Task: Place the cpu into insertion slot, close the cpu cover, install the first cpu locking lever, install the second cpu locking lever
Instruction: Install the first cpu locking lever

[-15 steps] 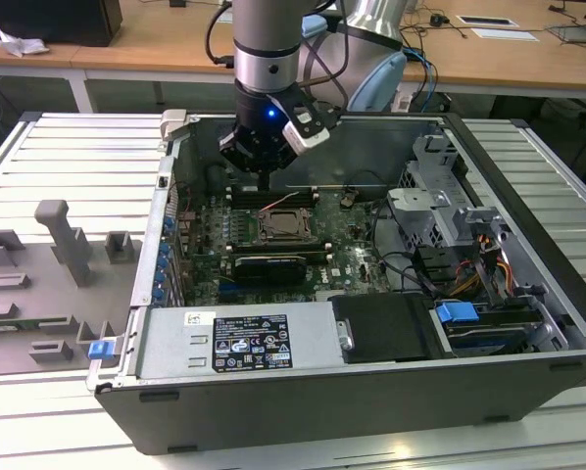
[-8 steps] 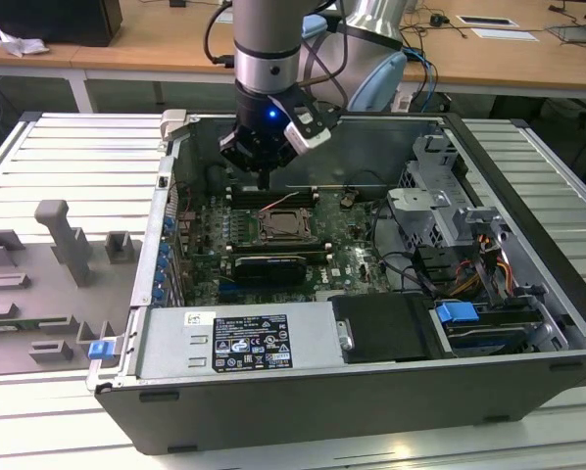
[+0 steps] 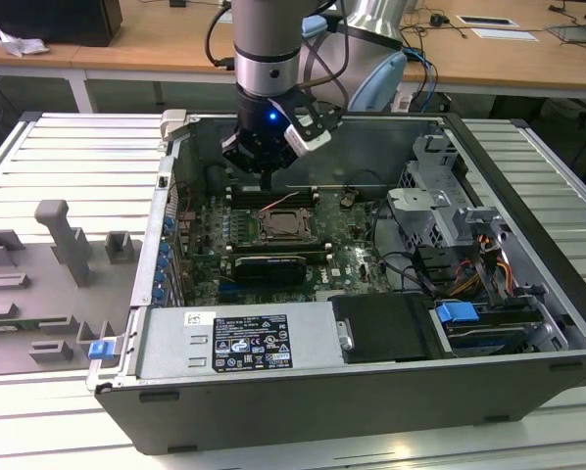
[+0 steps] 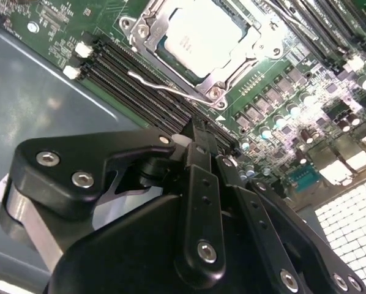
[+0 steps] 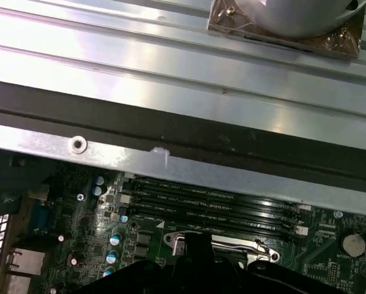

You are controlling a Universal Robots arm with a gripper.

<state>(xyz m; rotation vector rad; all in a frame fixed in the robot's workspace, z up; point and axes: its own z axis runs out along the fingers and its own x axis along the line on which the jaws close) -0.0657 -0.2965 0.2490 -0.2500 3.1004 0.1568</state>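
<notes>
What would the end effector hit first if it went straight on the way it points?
The end effector would probably meet the black memory slots beside the cpu cover; depth is unclear.

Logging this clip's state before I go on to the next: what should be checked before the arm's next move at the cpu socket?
1. cpu seated flat: ok, its metal top lies level inside the frame.
2. cpu cover down: ok, it lies around the chip's edges.
3. locking lever beside the memory slots latched: cannot tell.
4. gripper free: ok, fingers shut, holding nothing.
5. Gripper placement: ok, its tip hangs over the memory slots, next to the cover.
</notes>
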